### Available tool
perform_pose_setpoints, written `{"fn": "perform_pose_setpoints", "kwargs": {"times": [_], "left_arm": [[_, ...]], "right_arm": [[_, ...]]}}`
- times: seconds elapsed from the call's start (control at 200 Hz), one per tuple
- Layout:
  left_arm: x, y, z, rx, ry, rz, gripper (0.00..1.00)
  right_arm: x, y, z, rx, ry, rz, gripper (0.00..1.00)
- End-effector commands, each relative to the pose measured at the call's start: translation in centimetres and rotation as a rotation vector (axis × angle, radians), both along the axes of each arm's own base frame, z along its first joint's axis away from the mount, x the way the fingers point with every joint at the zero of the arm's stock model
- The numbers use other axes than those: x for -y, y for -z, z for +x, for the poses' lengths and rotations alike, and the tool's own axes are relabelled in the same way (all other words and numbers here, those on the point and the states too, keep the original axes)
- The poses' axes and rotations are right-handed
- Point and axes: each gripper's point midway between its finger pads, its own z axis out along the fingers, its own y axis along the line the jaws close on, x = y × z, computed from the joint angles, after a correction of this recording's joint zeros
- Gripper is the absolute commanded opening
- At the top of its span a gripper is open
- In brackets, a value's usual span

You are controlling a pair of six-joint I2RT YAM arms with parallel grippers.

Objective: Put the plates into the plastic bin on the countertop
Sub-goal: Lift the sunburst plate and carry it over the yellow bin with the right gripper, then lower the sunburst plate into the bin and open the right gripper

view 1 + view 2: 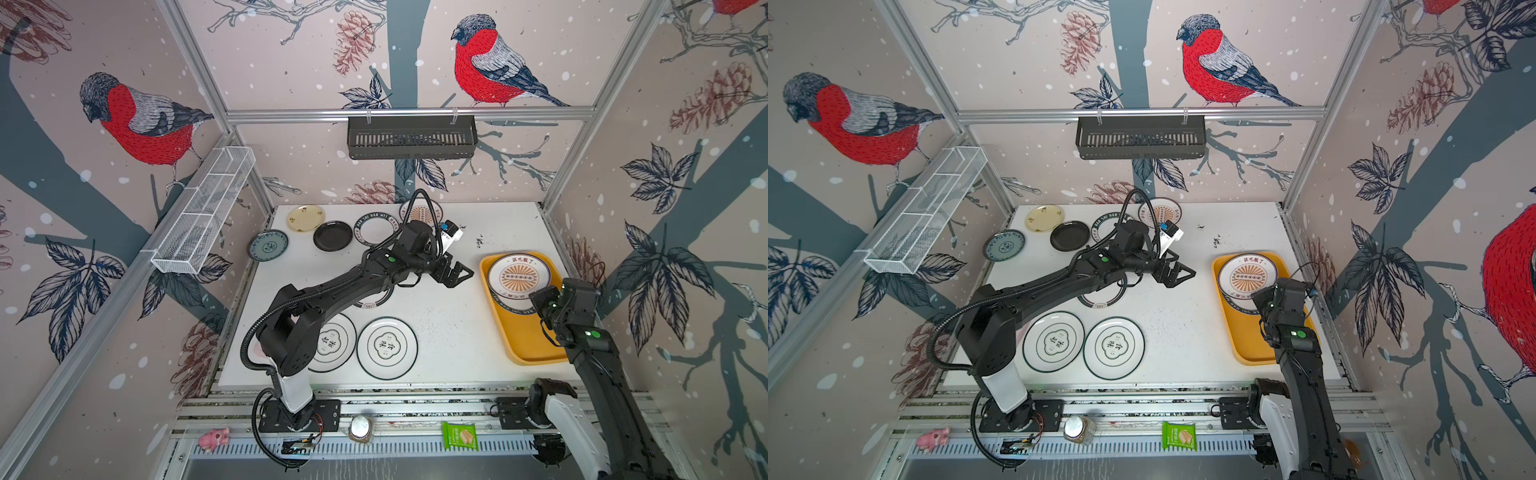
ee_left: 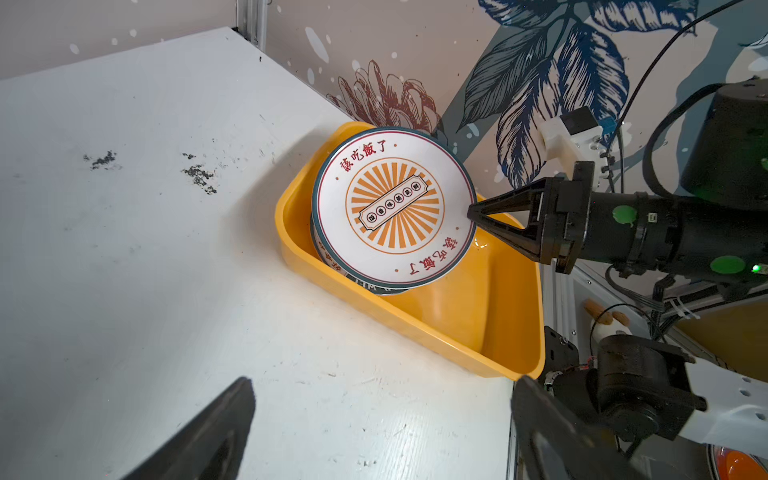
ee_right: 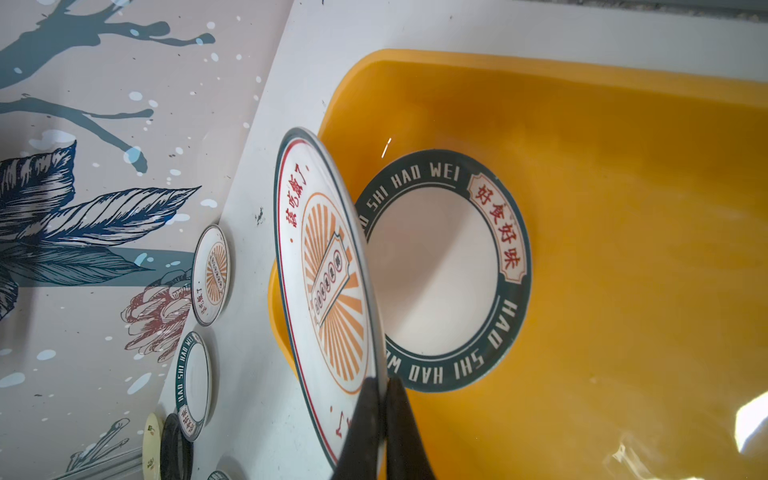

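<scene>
While the right jaws clamp its rim, the sunburst plate [image 3: 328, 291] tilts.

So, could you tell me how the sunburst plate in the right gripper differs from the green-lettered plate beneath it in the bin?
The sunburst plate has an orange rayed centre; the lettered plate a plain white centre inside a broad dark-green band. The sunburst plate is tilted, its rim pinched by the right gripper; the lettered plate lies flat and free. Both are round, white and at the yellow bin.
</scene>
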Motion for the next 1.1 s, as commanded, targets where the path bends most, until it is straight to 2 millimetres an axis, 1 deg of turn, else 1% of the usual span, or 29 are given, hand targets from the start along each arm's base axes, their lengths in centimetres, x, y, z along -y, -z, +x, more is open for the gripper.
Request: {"fn": "perform_pose_setpoints", "kwargs": {"times": [0.0,0.1,0.23,0.44,0.605,0.67,0.841,0.896,1.091], "left_arm": [[0.3,0.4,-0.2,0.007,0.017,0.020,0.97],[0.4,0.2,-0.2,0.012,0.016,0.020,0.96],[0.1,0.2,0.0,0.018,-0.006,0.032,0.96],[-0.6,0.4,0.1,0.018,-0.041,0.043,0.96],[-0.7,0.5,0.1,0.017,-0.051,0.047,0.97],[-0.8,0.4,0.1,0.021,-0.054,0.047,0.96],[-0.8,0.5,0.2,0.024,-0.054,0.053,0.96],[-0.9,0.6,0.2,0.025,-0.055,0.054,0.96],[-0.8,0.6,0.1,0.025,-0.054,0.054,0.96]], "right_arm": [[-0.4,0.5,0.1,0.025,-0.066,0.003,0.01],[-0.2,1.6,0.0,0.034,-0.071,0.031,0.01],[-0.1,2.6,0.3,0.061,-0.072,0.059,0.01],[0.7,4.0,0.6,0.025,-0.075,0.060,0.01],[1.4,5.0,0.3,-0.013,-0.055,0.063,0.01],[1.5,5.5,0.3,-0.022,-0.055,0.070,0.06],[1.4,6.4,0.1,-0.036,-0.055,0.092,0.10],[1.4,6.6,0.0,-0.038,-0.052,0.094,0.14],[2.0,6.9,-0.1,-0.046,-0.031,0.085,0.17]]}}
